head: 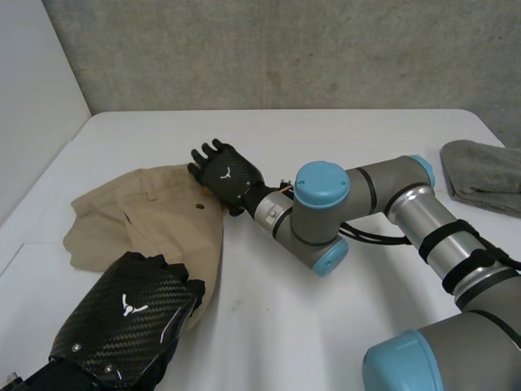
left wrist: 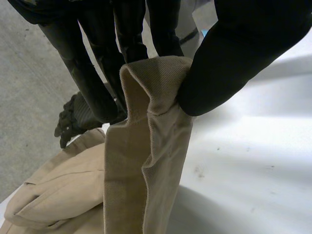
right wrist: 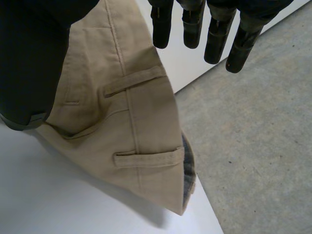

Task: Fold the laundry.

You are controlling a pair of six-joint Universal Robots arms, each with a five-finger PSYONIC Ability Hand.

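Note:
Beige trousers (head: 138,220) lie rumpled on the white table (head: 342,147), at its left side. My left hand (head: 130,318) is at their near edge, shut on the cloth. In the left wrist view a raised fold of the beige cloth (left wrist: 146,161) is pinched between its thumb (left wrist: 234,58) and fingers. My right arm reaches across to the trousers' far right edge. There the right hand (head: 224,173) hovers open over the waistband (right wrist: 131,122) with its belt loops, fingers (right wrist: 195,24) straight. The right hand (left wrist: 73,119) also shows beyond the fold.
A folded grey towel (head: 480,175) lies at the table's far right edge. The table's far edge runs just past the waistband, with grey floor (right wrist: 253,146) beyond it. My right arm's elbow (head: 321,216) hangs over the right side of the table.

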